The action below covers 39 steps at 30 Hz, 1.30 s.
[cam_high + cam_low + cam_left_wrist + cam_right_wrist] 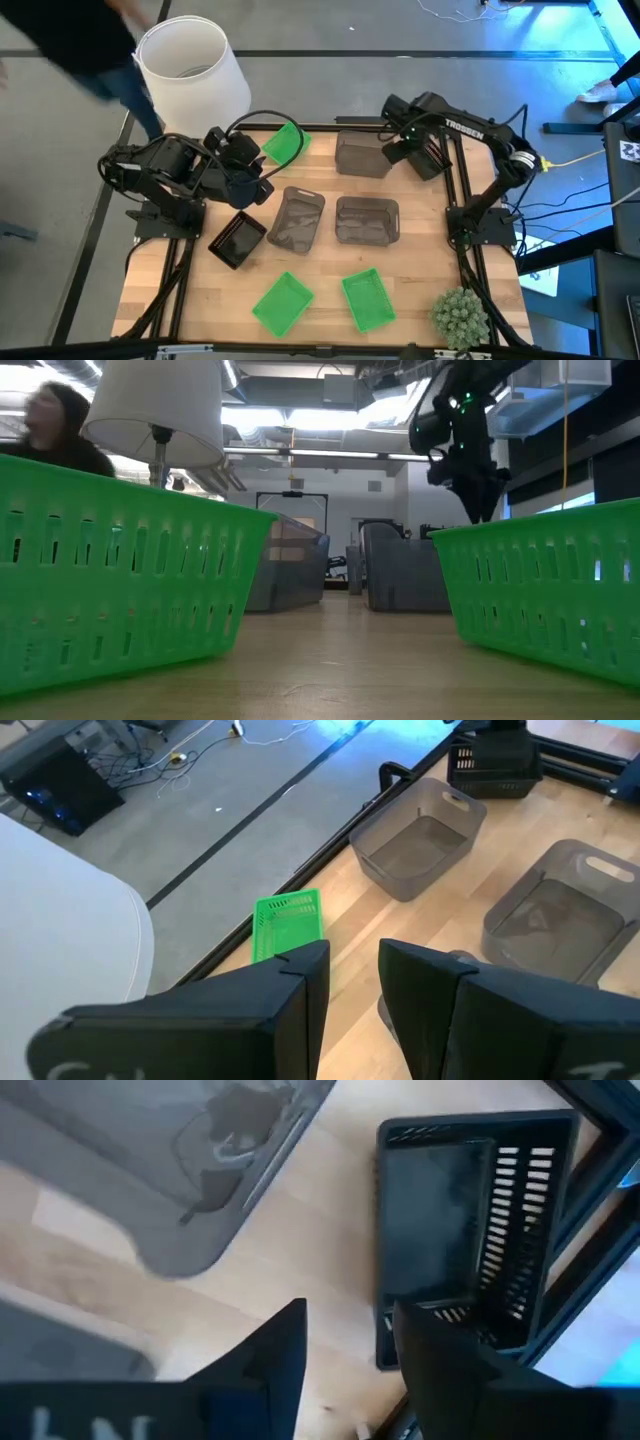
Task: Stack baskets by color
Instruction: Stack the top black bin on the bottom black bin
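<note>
On the wooden table lie green baskets, one at the far left [283,143] and two near the front [282,303] [367,298]. Three grey baskets [360,153] [297,218] [366,219] fill the middle and back. One black basket [237,238] lies at the left, another [470,1220] at the far right. My right gripper [345,1330] hangs open above that far-right black basket's edge, pointing down, nothing between its fingers. My left gripper [355,970] is open and raised, facing the far-left green basket [288,923].
A white lampshade [190,70] stands beyond the table's far left corner, with a person [60,40] moving behind it. A round green plant ball [460,315] sits at the near right corner. Bare wood shows between the middle grey baskets and the front green ones.
</note>
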{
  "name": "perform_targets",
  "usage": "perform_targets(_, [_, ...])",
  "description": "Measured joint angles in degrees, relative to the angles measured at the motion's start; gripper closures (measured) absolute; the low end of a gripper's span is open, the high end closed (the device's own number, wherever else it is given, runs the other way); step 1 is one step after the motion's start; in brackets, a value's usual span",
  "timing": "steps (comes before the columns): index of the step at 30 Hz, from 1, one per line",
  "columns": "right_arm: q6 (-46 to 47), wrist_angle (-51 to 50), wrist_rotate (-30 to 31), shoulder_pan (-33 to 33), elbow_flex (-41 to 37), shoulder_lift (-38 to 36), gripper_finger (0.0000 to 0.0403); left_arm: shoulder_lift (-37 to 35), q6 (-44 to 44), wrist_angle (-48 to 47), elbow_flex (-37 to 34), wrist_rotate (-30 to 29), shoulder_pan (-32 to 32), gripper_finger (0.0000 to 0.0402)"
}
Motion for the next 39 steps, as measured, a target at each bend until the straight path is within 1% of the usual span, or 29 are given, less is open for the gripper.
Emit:
perform_targets(4, [-0.28, 0.67, -2.16, -2.54, 0.00, 2.44, 0.0248, 0.00, -0.07, 0.00, 0.00, 0.86, 0.00, 0.0319])
perform_targets(16, [-2.91, 0.85, -1.71, -6.71, -0.02, 10.19, 0.0247, 0.00, 0.13, 0.00, 0.00, 1.29, 0.00, 0.0319])
perform_targets(28, [-4.80, 2.83, -1.42, -7.94, -0.04, 16.14, 0.0247, 0.00, 0.26, 0.00, 0.00, 1.25, 0.00, 0.0319])
perform_targets(35, [-6.08, 5.02, 0.81, -8.00, -0.04, 18.09, 0.0248, 0.00, 0.26, 0.00, -0.02, 1.23, 0.00, 0.0319])
perform_targets(39, [-6.16, 5.35, 0.87, -7.98, -0.04, 18.20, 0.0263, 0.00, 0.28, 0.00, -0.02, 1.25, 0.00, 0.0319])
